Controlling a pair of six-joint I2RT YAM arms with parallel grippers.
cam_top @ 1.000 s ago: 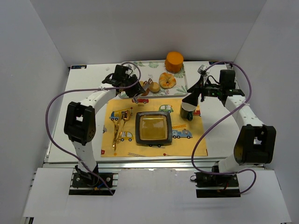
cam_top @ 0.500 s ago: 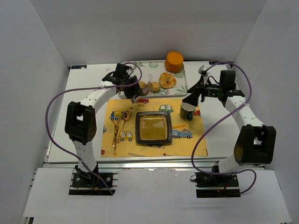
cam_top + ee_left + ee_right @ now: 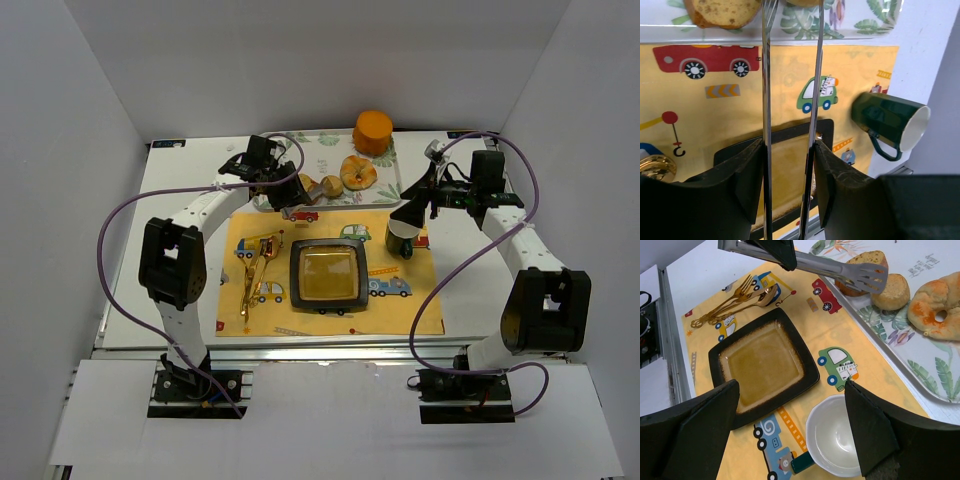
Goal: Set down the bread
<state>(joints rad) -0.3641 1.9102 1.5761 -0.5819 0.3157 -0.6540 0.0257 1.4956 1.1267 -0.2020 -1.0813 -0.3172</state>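
Observation:
The bread [image 3: 331, 186] is a small round golden bun [image 3: 890, 291] lying on the leaf-print tray [image 3: 290, 145]. It lies between a darker toasted piece [image 3: 860, 262] and a ring-shaped bagel [image 3: 935, 297]. My left gripper [image 3: 275, 180] [image 3: 789, 150] is shut on metal tongs [image 3: 840, 270], whose two arms run forward side by side with a gap between them. Their slotted tips reach the bun's left side, over the toasted piece. I cannot tell whether they touch the bun. My right gripper [image 3: 415, 205] [image 3: 790, 390] hangs open above a green mug [image 3: 832, 450].
A dark square plate [image 3: 327, 275] sits in the middle of the yellow car-print placemat [image 3: 300, 230]. Gold cutlery [image 3: 255, 275] lies on the mat's left side. The green mug [image 3: 400, 238] stands upright at the mat's right. An orange cylinder [image 3: 373, 130] stands at the back of the tray.
The left gripper with the tongs has shifted only slightly by the tray. The bun, the other baked pieces and the right arm have stayed where they were.

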